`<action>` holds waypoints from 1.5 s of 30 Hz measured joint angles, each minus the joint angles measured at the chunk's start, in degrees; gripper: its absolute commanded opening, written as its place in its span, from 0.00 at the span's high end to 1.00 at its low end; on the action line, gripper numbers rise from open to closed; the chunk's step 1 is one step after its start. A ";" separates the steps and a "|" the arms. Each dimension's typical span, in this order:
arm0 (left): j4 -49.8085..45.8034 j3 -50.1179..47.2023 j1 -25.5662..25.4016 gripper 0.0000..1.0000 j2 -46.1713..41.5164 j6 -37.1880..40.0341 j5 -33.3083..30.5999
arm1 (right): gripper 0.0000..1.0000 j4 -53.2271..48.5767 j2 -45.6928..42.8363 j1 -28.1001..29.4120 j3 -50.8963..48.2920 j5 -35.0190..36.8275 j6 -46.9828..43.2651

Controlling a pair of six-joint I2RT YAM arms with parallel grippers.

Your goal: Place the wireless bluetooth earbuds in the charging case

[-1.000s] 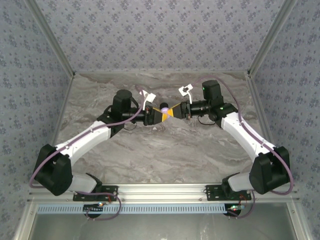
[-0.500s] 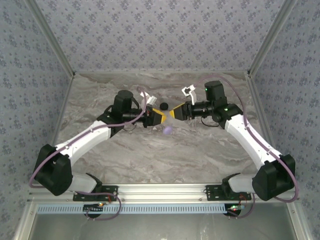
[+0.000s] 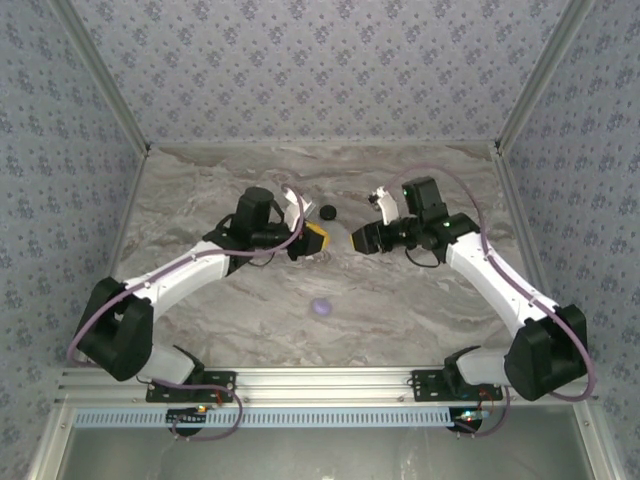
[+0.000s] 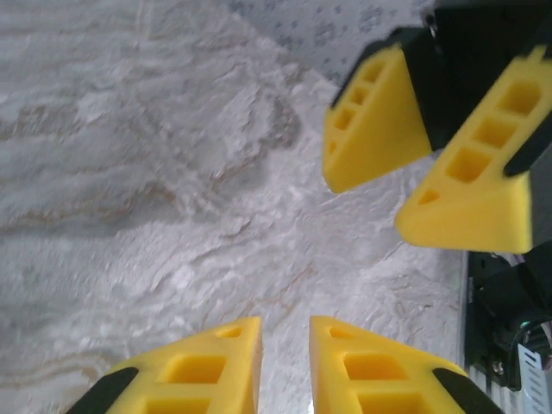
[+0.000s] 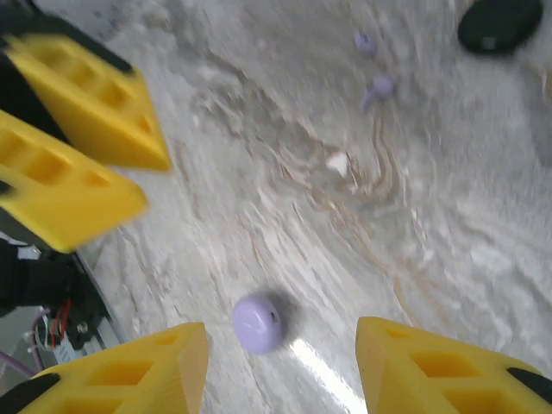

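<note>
The small round lavender charging case lies loose on the marble table. Your right gripper is spread wide and your left gripper is narrowly apart, both empty. Centre squarely over the case before closing.

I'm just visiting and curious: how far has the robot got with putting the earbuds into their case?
Nothing looks done yet. The charging case lies alone on the table, clear of both arms; whether it holds an earbud is too small to tell. Nothing is in hand: the left arm and right arm have their jaws apart and empty. Still left: collecting the earbuds and seating them in the case.
</note>
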 measured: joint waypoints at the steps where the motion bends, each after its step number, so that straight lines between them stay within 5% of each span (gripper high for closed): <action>1: -0.24 -0.48 0.00 0.72 -0.07 -0.92 -1.01 | 0.48 -0.20 0.39 0.15 -0.85 0.26 0.00; 10: -7.63 -6.80 -1.07 0.68 -4.83 -11.85 -10.25 | 0.52 2.12 3.78 5.03 -8.00 2.32 2.10; 22: -9.51 -17.53 -4.20 0.69 -5.77 -23.04 -15.26 | 0.75 10.88 19.02 13.49 -6.60 3.06 8.28; 45: -2.23 -12.94 -4.26 0.70 8.63 -25.73 -18.16 | 0.79 13.75 27.28 14.97 0.00 7.65 12.33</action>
